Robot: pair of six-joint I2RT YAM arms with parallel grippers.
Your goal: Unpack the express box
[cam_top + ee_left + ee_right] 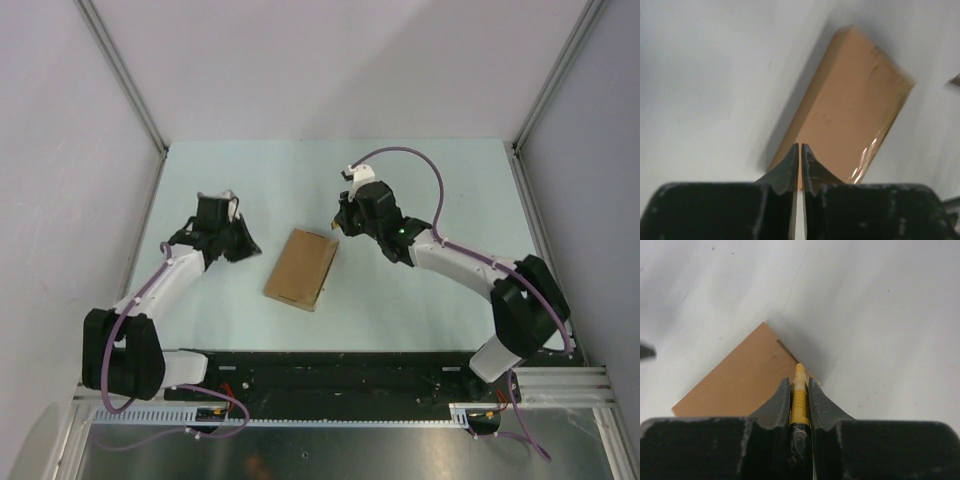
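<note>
Left tool point(800, 150) tips nearly together, express box point(850, 105) lying diagonally ahead, white table point(705, 75)

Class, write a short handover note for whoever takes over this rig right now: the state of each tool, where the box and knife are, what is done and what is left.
Left tool: shut, holding nothing, to the left of the express box and apart from it.
Right tool: shut on the yellow knife, its tip at the box's far right corner; whether it touches cannot be told.
Box: lies flat on the table between the arms, lid closed.
Done: the knife is in hand and at the box.
Left: probably cut the lid free, lift it, then take out whatever is inside.
</note>
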